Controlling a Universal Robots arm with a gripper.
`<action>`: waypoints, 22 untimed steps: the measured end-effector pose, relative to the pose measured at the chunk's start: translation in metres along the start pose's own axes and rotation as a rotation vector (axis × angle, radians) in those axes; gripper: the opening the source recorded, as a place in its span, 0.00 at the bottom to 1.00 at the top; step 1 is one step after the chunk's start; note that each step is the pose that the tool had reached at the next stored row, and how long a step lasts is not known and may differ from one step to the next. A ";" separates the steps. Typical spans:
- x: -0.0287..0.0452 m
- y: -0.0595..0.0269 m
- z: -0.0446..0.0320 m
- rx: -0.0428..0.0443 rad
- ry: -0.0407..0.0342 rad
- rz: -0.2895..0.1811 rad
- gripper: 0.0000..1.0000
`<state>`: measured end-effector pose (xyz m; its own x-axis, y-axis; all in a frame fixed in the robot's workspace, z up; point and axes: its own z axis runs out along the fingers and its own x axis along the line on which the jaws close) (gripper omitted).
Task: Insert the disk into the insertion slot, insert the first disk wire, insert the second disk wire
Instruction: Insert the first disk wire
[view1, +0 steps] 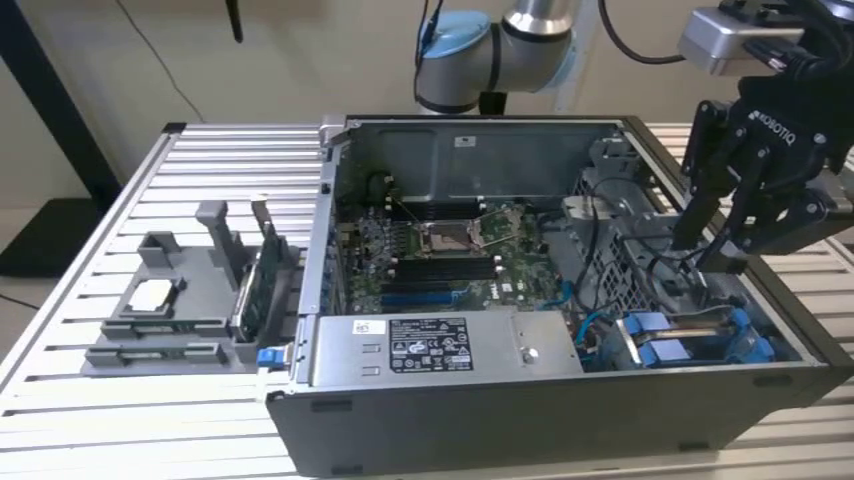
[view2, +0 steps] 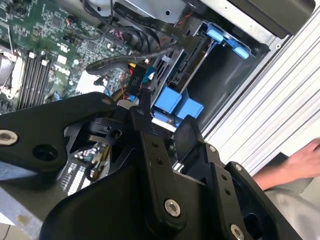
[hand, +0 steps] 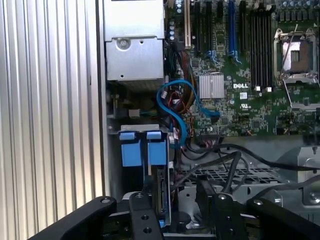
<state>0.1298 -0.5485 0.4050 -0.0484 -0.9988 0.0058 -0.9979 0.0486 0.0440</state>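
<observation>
You are looking at the insertion slot (view1: 697, 335) in the near corner of the open computer case (view1: 441, 420), at the exterior view's right. It is showing as a grey rectangular bay walled in perforated metal, with bright blue tabs (view1: 649, 326) standing at its mouth. Your gripper (view1: 705, 255) is hanging just above that bay. Its fingers are pointing down and standing moderately apart, with nothing between them.

The exterior view is giving you the whole layout. The case is lying on a slatted metal table (view1: 120, 420), with the motherboard (view1: 441, 240) in its middle and the labelled power supply (view1: 427, 345) along the near wall. A grey parts fixture (view1: 160, 310) is sitting on the table at the exterior view's left, well apart from the gripper.

The second wrist view is taking you close. The blue tabs (view2: 172, 100) are showing through the gap between the fingers (view2: 142, 120). A black cable connector (view2: 135, 80) is lying just beyond one fingertip; you cannot tell whether it is touching. A person's hand (view2: 305, 157) is hovering near the table beside the case.

The first wrist view is showing the two blue tabs (hand: 134, 152) side by side, with a blue cable (hand: 175, 107) looping from beside them toward the board. Black cables (hand: 225, 155) are crossing the perforated wall (hand: 225, 175). A thin dark part (hand: 162, 192) is standing edge-on between the fingers; you cannot tell whether it is the disk.
</observation>
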 end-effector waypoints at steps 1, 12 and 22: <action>0.0000 -0.0001 -0.0014 -0.0005 0.0002 0.000 0.47; -0.0138 -0.0065 0.0033 -0.0006 -0.0006 0.000 0.47; -0.0189 -0.0066 0.0128 -0.0012 -0.0122 -0.001 0.47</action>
<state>0.1367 -0.5300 0.3919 -0.0483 -0.9988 -0.0064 -0.9978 0.0480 0.0451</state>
